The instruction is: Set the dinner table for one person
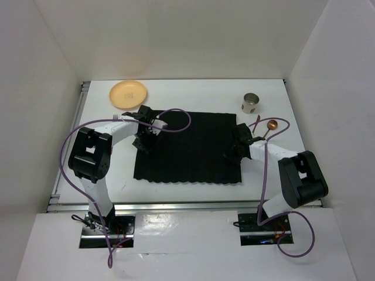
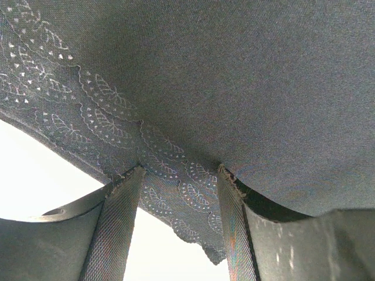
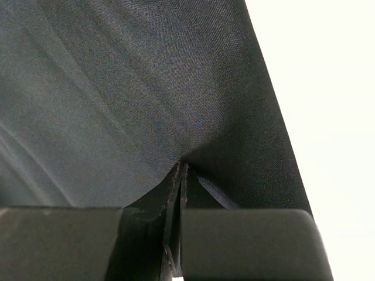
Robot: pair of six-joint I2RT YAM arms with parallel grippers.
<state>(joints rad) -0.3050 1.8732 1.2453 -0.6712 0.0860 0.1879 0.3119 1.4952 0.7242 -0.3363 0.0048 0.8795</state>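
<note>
The dinner table (image 1: 199, 93) is a white top with a silver rail. A black cloth mat (image 1: 193, 146) lies at its middle. My left gripper (image 1: 146, 140) is at the mat's left edge. In the left wrist view it (image 2: 180, 168) is open, its fingertips (image 2: 126, 193) against the mat's lace border (image 2: 170, 175). My right gripper (image 1: 234, 153) is at the mat's right edge. In the right wrist view it (image 3: 183, 167) is shut, pinching a fold of the mat (image 3: 117, 99).
An orange plate (image 1: 129, 93) sits at the back left. A metal cup (image 1: 251, 103) stands at the back right, with a copper-bowled spoon (image 1: 271, 124) just in front of it. A small copper-coloured utensil (image 1: 118, 117) lies by the left arm. White walls enclose the table.
</note>
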